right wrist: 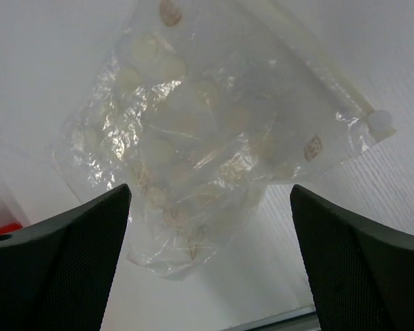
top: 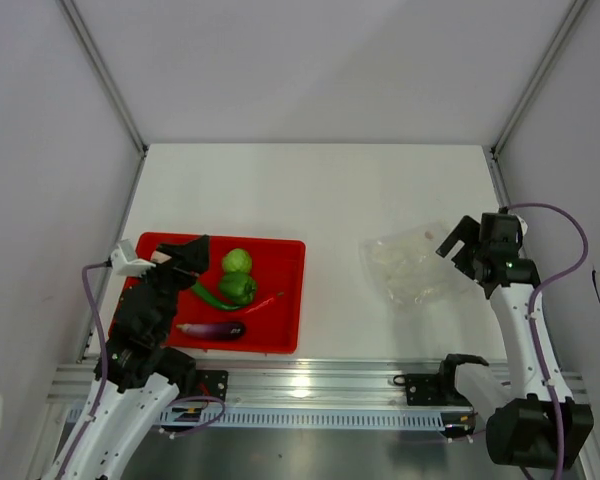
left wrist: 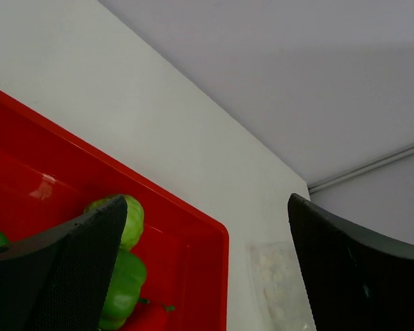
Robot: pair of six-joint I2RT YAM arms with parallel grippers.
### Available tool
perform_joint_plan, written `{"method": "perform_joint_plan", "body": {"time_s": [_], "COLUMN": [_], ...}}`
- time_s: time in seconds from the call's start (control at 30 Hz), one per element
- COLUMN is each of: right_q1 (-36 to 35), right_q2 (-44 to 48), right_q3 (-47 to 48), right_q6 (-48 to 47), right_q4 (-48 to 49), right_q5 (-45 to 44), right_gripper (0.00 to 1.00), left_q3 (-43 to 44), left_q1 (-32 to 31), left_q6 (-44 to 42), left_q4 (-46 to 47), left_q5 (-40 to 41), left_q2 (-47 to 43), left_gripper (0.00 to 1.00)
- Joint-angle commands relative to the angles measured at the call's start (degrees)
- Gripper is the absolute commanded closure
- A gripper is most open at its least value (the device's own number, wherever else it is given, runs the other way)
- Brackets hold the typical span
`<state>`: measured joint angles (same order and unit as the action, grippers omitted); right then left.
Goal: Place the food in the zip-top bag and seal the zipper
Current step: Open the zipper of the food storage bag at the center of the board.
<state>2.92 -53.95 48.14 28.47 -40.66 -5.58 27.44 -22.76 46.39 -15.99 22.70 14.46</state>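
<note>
The food lies in the red tray (top: 283, 258): two round green vegetables (top: 237, 261) (top: 240, 288), a long green pepper (top: 207, 295), a thin red chili (top: 264, 303) and a purple eggplant (top: 212, 329). My left gripper (top: 184, 262) is open and empty, above the tray's left part. Its wrist view shows the green ones (left wrist: 129, 219) between the open fingers. The clear zip-top bag (top: 415, 266) lies flat on the table to the right. My right gripper (top: 459, 254) is open and empty over the bag's right edge (right wrist: 207, 138). The zipper (right wrist: 310, 58) runs along one edge, ending at a white slider (right wrist: 380, 124).
An aluminium rail (top: 310, 385) runs along the near table edge. White walls with metal corner posts (top: 105, 75) close the table on three sides. Bare white table (top: 330, 200) lies between the tray and the bag and behind both.
</note>
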Motion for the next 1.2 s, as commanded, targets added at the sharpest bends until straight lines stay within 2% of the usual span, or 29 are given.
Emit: {"method": "perform_joint_plan", "body": {"time_s": [0.0,0.03,0.27,0.4,0.47,0.6,0.7,0.73,0.87,0.97,1.17], "right_q1": [3.31,4.28,17.8,20.63,20.29,15.29,5.72,0.3,-10.7,-16.08,-14.26], "right_q2": [-2.64,-4.21,-18.62,-23.46,-24.96,-27.34,-27.0,-25.95,-21.83,-17.0,-9.95], "right_q3": [4.06,5.29,6.88,5.56,4.51,1.44,-0.06,-0.32,-0.5,0.28,0.99], "right_q6": [-0.16,-0.34,-1.84,-0.44,-0.17,0.8,3.25,4.74,9.22,10.38,7.14], "right_q4": [-2.93,-3.97,-2.67,1.63,3.56,7.96,9.29,9.55,10.6,9.73,6.04], "right_q5": [-1.8,-2.15,-1.45,3.21,4.79,8.83,8.84,8.66,10.86,11.47,10.33], "right_gripper": [0.01,0.01,0.01,0.01,0.01,0.01,0.0,0.01,0.01,0.0,0.01], "left_q3": [4.11,4.11,6.92,9.81,11.31,15.09,15.62,15.45,14.92,15.71,16.42], "left_q1": [-0.09,-0.17,-0.09,-0.09,-0.09,-0.09,0.0,0.0,0.0,0.0,0.0], "left_q6": [4.34,0.75,-2.26,-7.18,-8.33,-10.97,-10.97,-10.97,-10.62,-10.79,-11.41], "left_q4": [-7.23,-6.34,-5.02,-3.0,-3.43,-5.98,-6.95,-6.78,-5.81,-5.72,-5.11], "left_q5": [-2.21,-3.52,-15.12,-23.91,-25.5,-27.62,-28.14,-28.84,-31.13,-32.8,-36.32], "left_q2": [-1.18,-1.1,5.4,8.91,10.75,13.22,14.01,14.19,14.9,16.04,18.06], "left_gripper": [0.0,0.01,0.01,0.03,0.05,0.07,0.07,0.07,0.08,0.09,0.11]}}
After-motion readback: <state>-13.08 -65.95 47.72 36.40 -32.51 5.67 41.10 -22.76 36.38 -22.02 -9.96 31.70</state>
